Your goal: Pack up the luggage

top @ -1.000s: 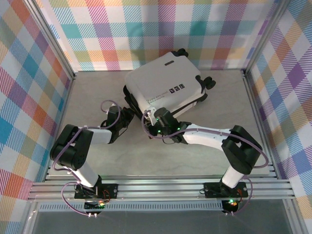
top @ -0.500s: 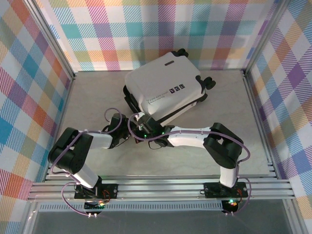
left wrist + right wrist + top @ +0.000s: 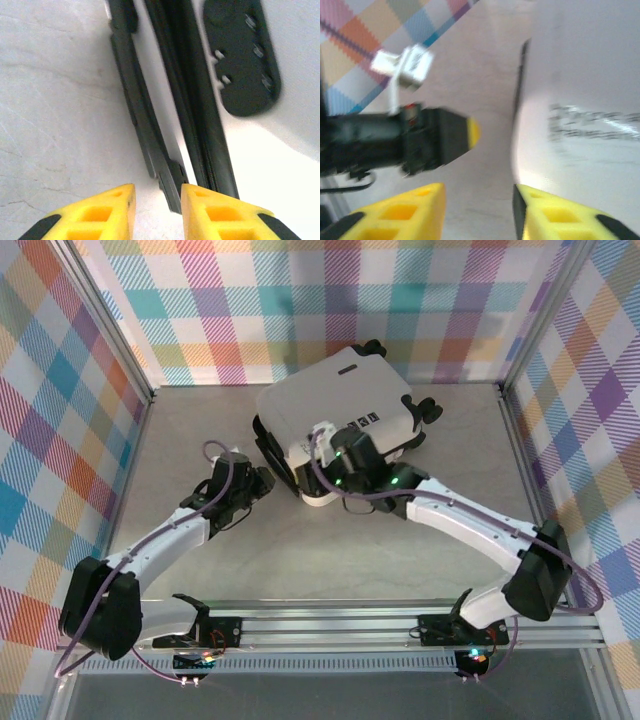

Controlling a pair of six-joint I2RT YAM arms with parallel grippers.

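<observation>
Both claws stand parted at the near-left corner of the small white hard-shell suitcase, and neither one grips anything.
The suitcase lies flat by the back edge of the grey bench, about mid-width. The left gripper sits low at the case's left side with its yellow fingers a narrow gap apart. The end of the black seam strip shows at that gap; whether it lies between the fingers or touches them cannot be told. The right gripper hangs over the same corner, jaws wider: one finger above white shell, the other above bare bench.
</observation>
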